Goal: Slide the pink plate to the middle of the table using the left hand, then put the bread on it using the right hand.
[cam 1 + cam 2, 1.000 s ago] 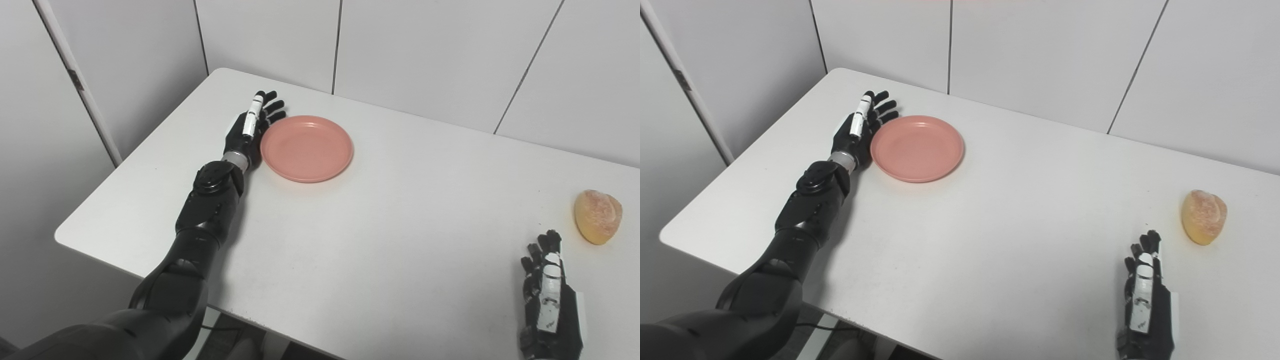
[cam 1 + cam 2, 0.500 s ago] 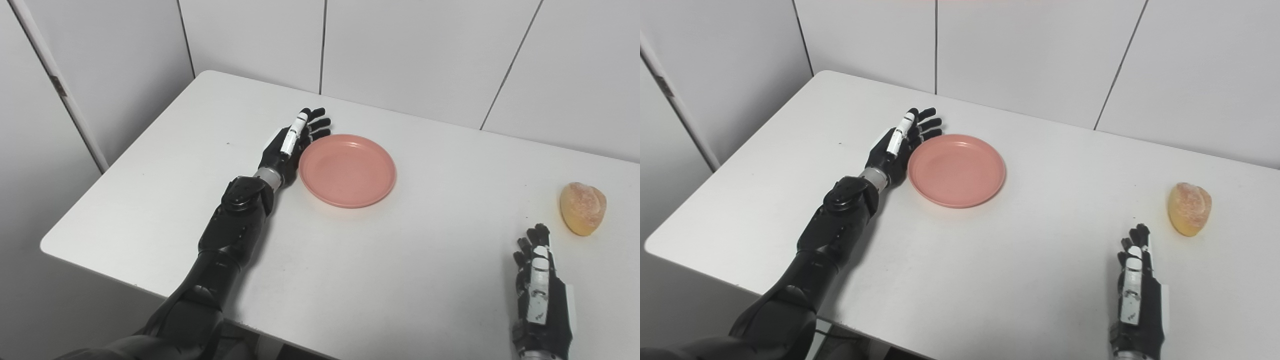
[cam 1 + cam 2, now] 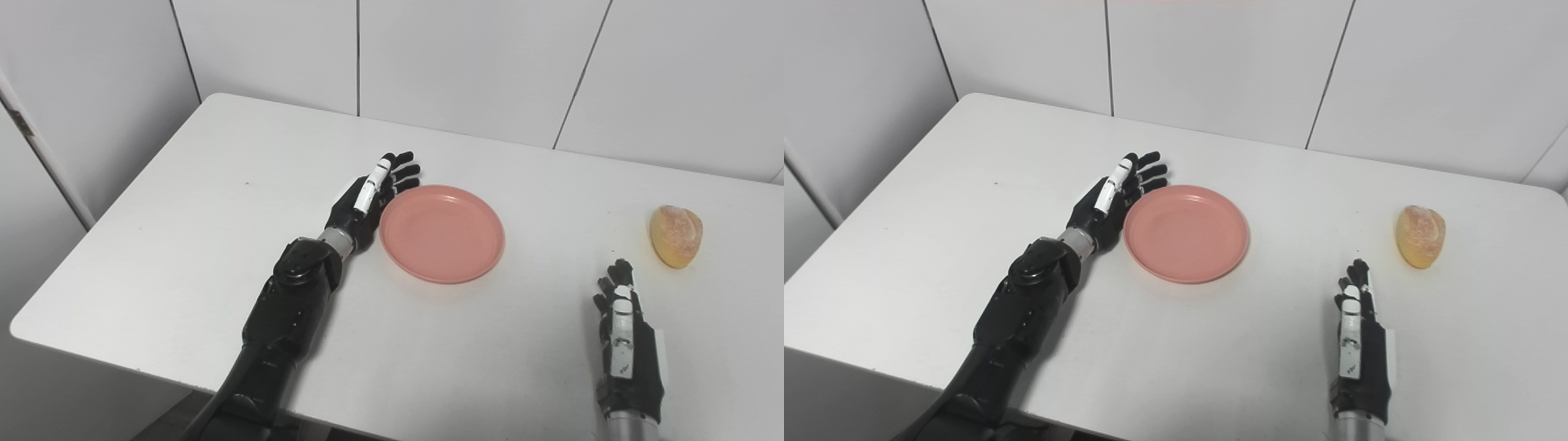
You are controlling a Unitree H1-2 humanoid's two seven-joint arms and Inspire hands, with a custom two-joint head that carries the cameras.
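Fingers (image 3: 401, 171) of left hand (image 3: 367, 199) spread flat, holding nothing, edge pressed against rim of pink plate (image 3: 442, 233). Plate and hand now nearer table (image 3: 184, 233) middle than a second ago; camera also shifted. Right hand (image 3: 1360, 343) open, upright on its edge, apart from bread (image 3: 1421, 236). One plate: round, smooth, shallow. One bread: rounded, crusty, golden, far right.
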